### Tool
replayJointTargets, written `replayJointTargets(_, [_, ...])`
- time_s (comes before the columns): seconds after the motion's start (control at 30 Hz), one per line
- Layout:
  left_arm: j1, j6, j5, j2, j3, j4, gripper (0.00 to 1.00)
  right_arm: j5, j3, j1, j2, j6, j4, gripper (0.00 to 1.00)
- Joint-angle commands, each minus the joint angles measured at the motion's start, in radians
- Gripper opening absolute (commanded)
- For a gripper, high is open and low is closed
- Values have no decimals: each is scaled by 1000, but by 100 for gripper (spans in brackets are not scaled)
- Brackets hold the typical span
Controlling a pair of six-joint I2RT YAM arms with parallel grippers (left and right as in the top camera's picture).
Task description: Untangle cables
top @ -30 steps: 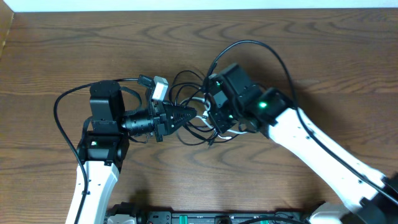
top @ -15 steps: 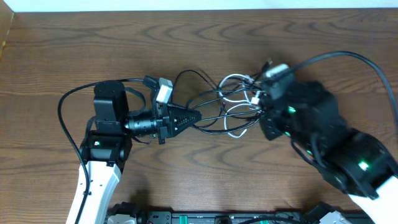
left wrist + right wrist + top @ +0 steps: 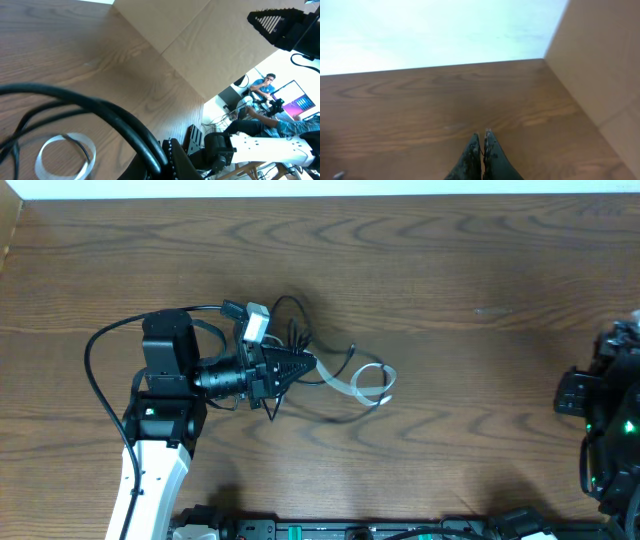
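Table [image 3: 480, 270]: dark brown wood-grain top, seen from overhead. Hanging above it: cables [image 3: 345, 384], one small tangle left of centre. Their flat white stretch was curled into a loop above the wood, with thin black cords trailing just beside it.

Overhead, the white-and-black right arm [image 3: 612, 420] is cut off by the right edge, and its gripper lies partly outside the picture. The thin black cords [image 3: 290, 338] bunch against the closed black left gripper [image 3: 306, 365]. Whether its fingers pinch them is too small to tell, as are the plug ends. In the left wrist view a blurred thick black cable [image 3: 115, 120] crosses the foreground and hides the fingers. In the right wrist view the bottom edge cuts off the black right gripper [image 3: 481, 150] below its closed tips.
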Motion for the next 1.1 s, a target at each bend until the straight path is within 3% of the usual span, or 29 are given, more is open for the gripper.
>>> replayJointTargets(0.0, [3,2,6,-6,0,2,8,-41,5,-14,17,9,-7,5])
replayJointTargets(0.1, [3,2,6,-6,0,2,8,-234,5,-14,45,9,-18,35])
replayJointTargets(0.17, [3,2,7,-6,0,2,8,-365,4,-14,76,8,-27,48])
replayJointTargets(0.33, [3,-8,6,-9,0,42,8,-607,4,-14,198,-31,-71,63])
replayJointTargets(0.47, [4,-169,5,-18,1,240,8,-800,4,-12,321,-92,-110,73])
replayJointTargets(0.6, [4,-374,-90,-24,1,456,8,-1003,4,23,463,-191,-153,74])
replayJointTargets(0.97, [4,-376,-136,-22,1,406,8,-1020,4,224,676,-272,-121,67])
replayJointTargets(1.07, [4,-376,-136,-22,0,406,8,-995,4,257,695,-273,-72,58])
